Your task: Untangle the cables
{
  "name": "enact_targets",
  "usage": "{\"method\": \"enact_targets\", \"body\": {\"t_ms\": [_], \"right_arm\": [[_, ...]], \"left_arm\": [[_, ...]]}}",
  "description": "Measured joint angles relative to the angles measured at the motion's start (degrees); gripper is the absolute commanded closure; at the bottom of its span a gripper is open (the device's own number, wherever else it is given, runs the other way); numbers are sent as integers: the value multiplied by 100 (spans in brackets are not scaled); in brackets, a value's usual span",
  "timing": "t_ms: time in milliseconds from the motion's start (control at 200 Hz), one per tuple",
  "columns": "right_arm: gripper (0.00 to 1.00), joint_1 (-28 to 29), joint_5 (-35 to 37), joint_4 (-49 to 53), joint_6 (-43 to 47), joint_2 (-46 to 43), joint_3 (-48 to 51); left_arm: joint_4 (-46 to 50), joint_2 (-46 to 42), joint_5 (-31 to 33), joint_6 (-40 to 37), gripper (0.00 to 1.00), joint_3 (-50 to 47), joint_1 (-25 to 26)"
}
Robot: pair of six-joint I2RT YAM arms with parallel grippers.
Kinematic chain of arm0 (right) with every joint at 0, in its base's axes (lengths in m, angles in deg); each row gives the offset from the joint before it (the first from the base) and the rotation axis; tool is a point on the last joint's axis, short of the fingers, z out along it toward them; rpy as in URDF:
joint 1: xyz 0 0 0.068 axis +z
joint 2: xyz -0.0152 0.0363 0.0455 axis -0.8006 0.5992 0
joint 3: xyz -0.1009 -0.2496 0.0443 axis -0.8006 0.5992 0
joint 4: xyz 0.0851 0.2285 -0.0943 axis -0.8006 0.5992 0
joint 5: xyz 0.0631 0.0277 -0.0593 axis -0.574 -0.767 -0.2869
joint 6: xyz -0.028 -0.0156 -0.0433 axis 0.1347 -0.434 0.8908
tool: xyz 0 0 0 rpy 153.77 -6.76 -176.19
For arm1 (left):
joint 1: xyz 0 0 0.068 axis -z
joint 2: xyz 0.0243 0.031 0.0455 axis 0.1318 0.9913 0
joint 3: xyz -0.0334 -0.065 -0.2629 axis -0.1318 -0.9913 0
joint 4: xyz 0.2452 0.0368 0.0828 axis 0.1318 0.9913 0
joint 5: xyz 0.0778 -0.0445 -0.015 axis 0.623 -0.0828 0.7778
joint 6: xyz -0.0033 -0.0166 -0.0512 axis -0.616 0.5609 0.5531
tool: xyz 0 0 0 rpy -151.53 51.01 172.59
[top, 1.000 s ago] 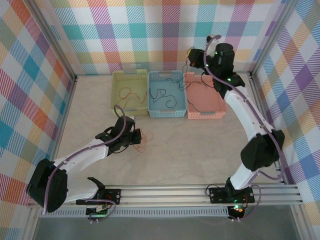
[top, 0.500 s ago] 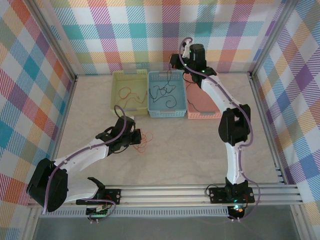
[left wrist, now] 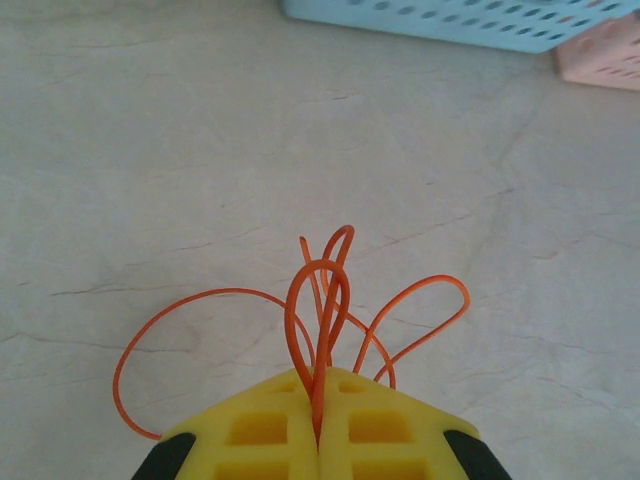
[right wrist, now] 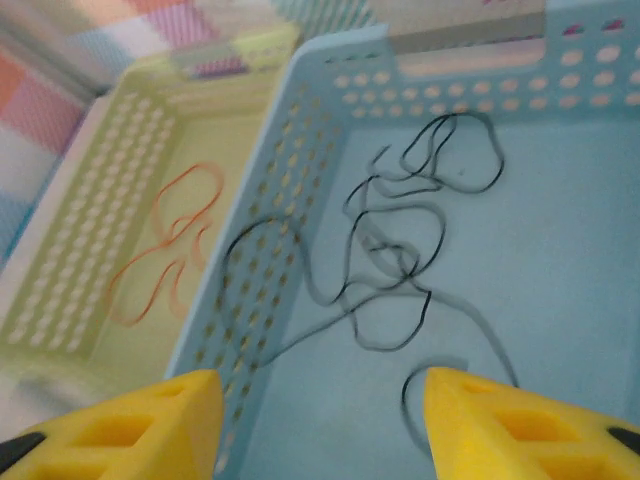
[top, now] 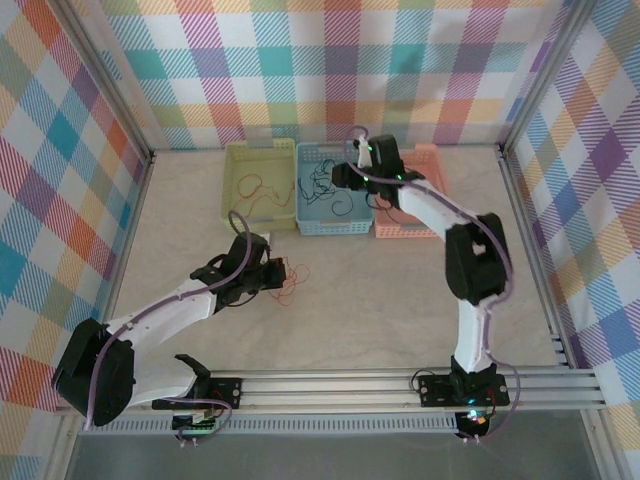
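Observation:
Orange cables (left wrist: 325,290) loop over the table in front of my left gripper (left wrist: 320,405), whose yellow fingers are shut on one strand. From above, that gripper (top: 272,272) sits low at centre left with the orange cables (top: 291,285) just to its right. My right gripper (right wrist: 320,400) hangs open above the blue basket (right wrist: 300,150), nothing between its fingers. Tangled black cables (right wrist: 400,250) lie on the basket floor below it. In the top view the right gripper (top: 340,178) is over the black cables (top: 322,188).
Three baskets stand in a row at the back: a yellow-green one (top: 232,200) holding a thin orange cable (right wrist: 165,250), the blue one (top: 335,228) and a pink one (top: 415,225). The checked walls close in the table on three sides.
My right arm swung left from over the pink basket to over the blue one and opened. The black cable it carried now lies in the blue basket. The left arm stayed put.

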Motion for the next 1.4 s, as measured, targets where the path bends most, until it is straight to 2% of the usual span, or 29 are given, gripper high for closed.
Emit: {"method": "enact_targets", "body": {"t_ms": [120,260,365,470,770,955,1080,1245,1400], "right_arm": [[42,157,-380,-929,380,-1502,1829],[37,802,-817,-1888,1108,-2789,3442],[32,1290,-1121,-2350,1593,-3244,4378],[31,1484,-1259,-2653,1934,-3373,4964],[33,1727,-1373,-3453,2144,-3064,5090],[44,1956,-918,-3639,2037,-2524,4763],[60,2009,-319,-3727,1919,-2238,4509],[75,2015,468,-3755,1923,-1963,4328],[81,2015,874,-3773,1930,-1869,4328]], "left_arm": [[-173,-452,-223,28,100,-162,35],[-382,-1117,-402,59,100,-291,66],[-494,-1408,-566,138,100,-306,66],[-529,-1526,-693,181,100,-308,66],[-516,-1541,-728,179,100,-313,66],[-518,-1497,-826,179,100,-313,66],[-525,-1497,-870,179,100,-317,66],[-590,-1497,-922,179,100,-328,66],[-656,-1499,-1016,179,100,-354,70]]}}
